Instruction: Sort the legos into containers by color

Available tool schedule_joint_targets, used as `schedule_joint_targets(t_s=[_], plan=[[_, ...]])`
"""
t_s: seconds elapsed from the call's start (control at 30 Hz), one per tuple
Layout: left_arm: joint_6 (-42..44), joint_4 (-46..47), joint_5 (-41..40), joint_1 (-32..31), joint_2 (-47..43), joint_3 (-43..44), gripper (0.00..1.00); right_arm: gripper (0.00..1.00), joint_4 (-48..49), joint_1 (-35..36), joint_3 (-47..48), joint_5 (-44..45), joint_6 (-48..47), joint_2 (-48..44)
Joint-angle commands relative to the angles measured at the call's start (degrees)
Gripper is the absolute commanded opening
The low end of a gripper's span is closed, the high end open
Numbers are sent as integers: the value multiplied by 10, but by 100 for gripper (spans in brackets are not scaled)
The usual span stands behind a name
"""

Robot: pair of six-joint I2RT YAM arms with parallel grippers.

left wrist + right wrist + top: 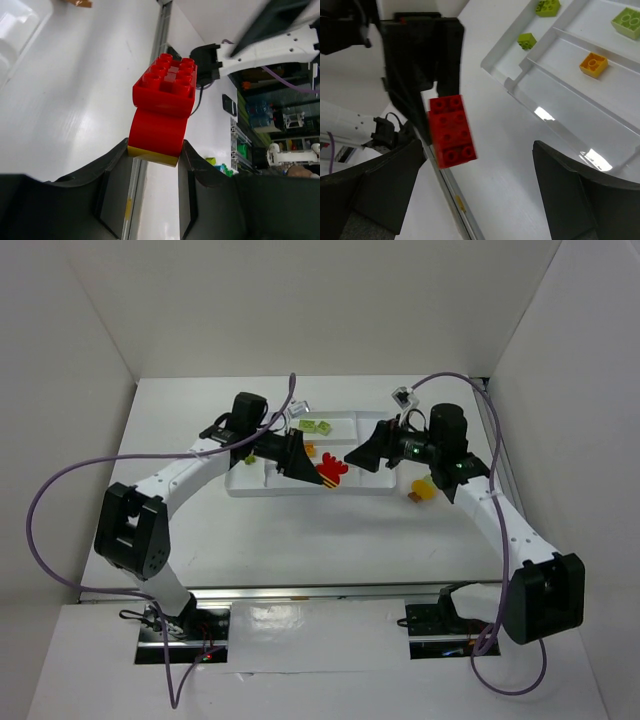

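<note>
Brick (331, 472) between left end effector (317, 476) and right end effector (350, 460).

Bright, even overhead light floods the white tabletop (300, 540), leaving only faint, soft shadows. Glare patches gleam on the tray (545, 114) in the right wrist view. Close-up dark fingers (75, 200) look blurred.

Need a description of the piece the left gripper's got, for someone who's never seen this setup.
Find the white tray at the centre of the top view. At its near edge the left gripper is shut on a red lego stack, held in the air. Unlike the small green bricks and the orange brick lying in the tray, it is red, stacked and gripped.
</note>
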Motion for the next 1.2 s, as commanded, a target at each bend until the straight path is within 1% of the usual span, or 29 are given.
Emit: schedule_joint_targets(t_s=[0.0, 0.1, 0.13, 0.17, 0.2, 0.23, 0.33, 0.5, 0.7, 0.8, 0.83, 0.9, 0.97, 1.07, 1.1, 1.17], plan=[[9, 37, 2, 13, 25, -17, 0, 98, 48, -4, 7, -25, 19, -24], [2, 58, 2, 13, 25, -17, 0, 98, 68, -4, 2, -40, 39, -24], [2, 58, 2, 13, 30, -17, 0, 98, 86, -4, -3, -59, 51, -18], [2, 58, 7, 13, 30, -11, 0, 98, 131, -4, -11, -97, 67, -8], [2, 58, 12, 13, 30, -4, 0, 98, 149, -4, -27, -110, 95, -8], [2, 58, 12, 13, 30, -3, 0, 98, 158, -4, -33, -115, 102, 0], [2, 69, 26, 13, 30, 2, 0, 98, 153, 12, -39, -115, 89, 16], [22, 69, 62, 13, 30, 8, 0, 98, 100, 38, -4, -102, 50, 38], [46, 63, 62, -6, 11, 2, 0, 98, 107, 45, 1, -96, 43, 62], [54, 56, 57, -6, 11, 2, 0, 88, 114, 45, 1, -103, 55, 62], [54, 51, 57, -6, 11, 2, 0, 82, 130, 45, -5, -103, 61, 62], [54, 51, 57, -6, 11, 2, 0, 75, 135, 45, -5, -108, 61, 62], [54, 51, 57, -6, 11, 2, 0, 63, 135, 45, -5, -108, 61, 68], [54, 51, 57, -6, 11, 7, 0, 55, 135, 45, -5, -113, 61, 68], [54, 51, 57, -6, 11, 7, 0, 51, 130, 45, -5, -119, 61, 68], [54, 51, 52, -6, 11, 7, 0, 51, 121, 45, -5, -119, 56, 73]])
